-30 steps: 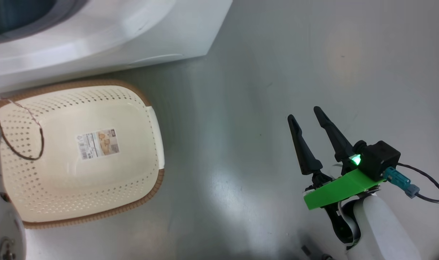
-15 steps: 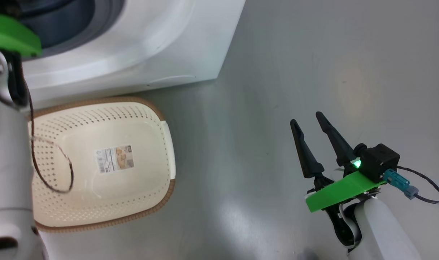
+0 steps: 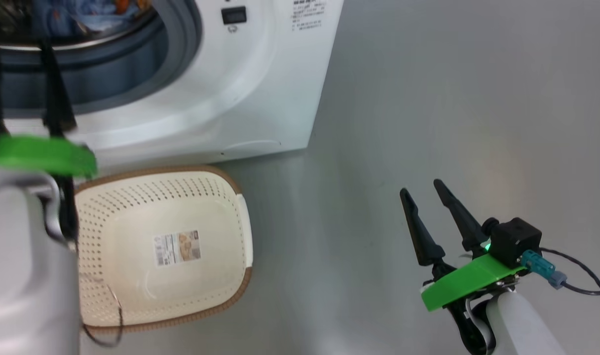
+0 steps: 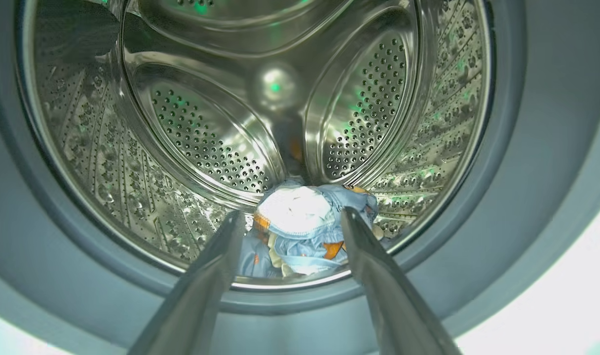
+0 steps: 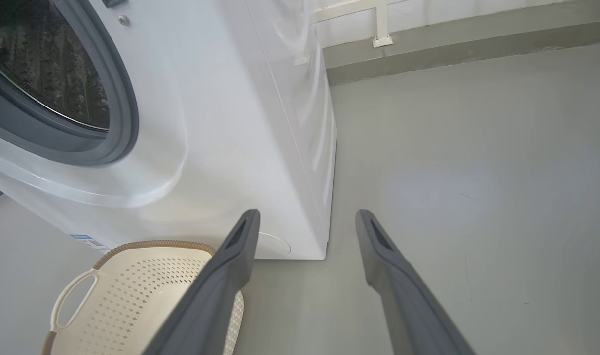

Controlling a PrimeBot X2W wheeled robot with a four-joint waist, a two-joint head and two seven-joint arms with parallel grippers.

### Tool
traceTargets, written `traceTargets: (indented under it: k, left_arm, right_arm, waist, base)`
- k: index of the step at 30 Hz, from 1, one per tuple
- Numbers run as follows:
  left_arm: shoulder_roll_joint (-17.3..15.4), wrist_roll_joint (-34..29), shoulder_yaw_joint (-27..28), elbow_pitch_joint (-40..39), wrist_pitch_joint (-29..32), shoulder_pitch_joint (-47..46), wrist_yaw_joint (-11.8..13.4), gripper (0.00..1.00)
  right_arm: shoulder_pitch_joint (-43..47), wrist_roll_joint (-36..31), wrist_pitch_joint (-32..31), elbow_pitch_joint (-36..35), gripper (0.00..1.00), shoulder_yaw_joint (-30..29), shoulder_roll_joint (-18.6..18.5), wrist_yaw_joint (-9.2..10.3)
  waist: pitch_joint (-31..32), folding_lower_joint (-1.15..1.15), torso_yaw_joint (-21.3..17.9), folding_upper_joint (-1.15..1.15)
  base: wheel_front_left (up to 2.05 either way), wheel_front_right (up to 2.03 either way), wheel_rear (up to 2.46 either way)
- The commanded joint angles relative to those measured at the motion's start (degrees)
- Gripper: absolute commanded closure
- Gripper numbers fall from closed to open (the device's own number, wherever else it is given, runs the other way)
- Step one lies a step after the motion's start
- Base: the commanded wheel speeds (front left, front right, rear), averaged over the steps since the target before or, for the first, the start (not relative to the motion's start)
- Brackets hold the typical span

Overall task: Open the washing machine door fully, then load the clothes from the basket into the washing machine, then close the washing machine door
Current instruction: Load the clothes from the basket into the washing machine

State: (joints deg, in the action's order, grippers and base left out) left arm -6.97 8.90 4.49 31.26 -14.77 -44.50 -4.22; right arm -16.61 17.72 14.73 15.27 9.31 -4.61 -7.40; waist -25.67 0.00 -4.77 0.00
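The white washing machine (image 3: pixel 260 74) stands with its drum mouth uncovered; the washing machine door is out of view. The clothes (image 4: pixel 305 229), light blue with orange and white parts, lie in a heap at the bottom front of the steel drum (image 4: pixel 206 138). My left gripper (image 4: pixel 292 217) is open at the drum mouth and points at the heap without touching it; the head view shows this left gripper (image 3: pixel 21 54) before the grey gasket. The cream basket (image 3: pixel 181 197) sits empty on the floor before the machine. My right gripper (image 3: pixel 423 190) hangs open over bare floor, right of the basket.
The basket (image 5: pixel 147 291) stands close against the machine's front (image 5: pixel 221 123), just below a round cap (image 5: pixel 275 245). Grey floor (image 5: pixel 453 197) stretches to the right, up to a wall base (image 5: pixel 428 44). A thin cable (image 3: pixel 102 340) loops from my left arm over the basket's near rim.
The head camera has tilted up, so the whole picture slid down and the drum mouth came into sight. My left gripper has drawn back from the drum towards me. The right gripper has risen a little.
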Motion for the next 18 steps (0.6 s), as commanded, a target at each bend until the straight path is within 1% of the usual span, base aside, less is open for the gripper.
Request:
traceTargets:
  k: [1, 12, 18]
  left_arm:
    - [-2.0, -0.4, 1.6, -2.4, -0.2, 2.2, -0.1, 0.0]
    - [1.7, -1.9, 3.3, -15.2, -0.2, 19.0, 0.4, 0.0]
    - [3.1, -2.0, 4.2, -21.4, -0.2, 28.3, 0.7, 0.0]
  right_arm:
    - [1.6, -0.4, 0.3, -0.9, 0.0, 1.5, 0.2, -0.09]
    - [4.2, -0.7, 0.3, 0.3, 0.0, 2.3, 0.2, -0.09]
    - [5.8, -0.7, 0.3, 0.4, 0.0, 2.7, 0.3, -0.09]
  waist:
    - [2.5, 0.0, 0.5, 0.0]
    - [9.3, 0.0, 0.8, 0.0]
    - [13.2, 0.0, 0.4, 0.0]
  base:
    - [0.0, 0.0, 0.0]
    - [0.0, 0.0, 0.0]
    - [0.0, 0.0, 0.0]
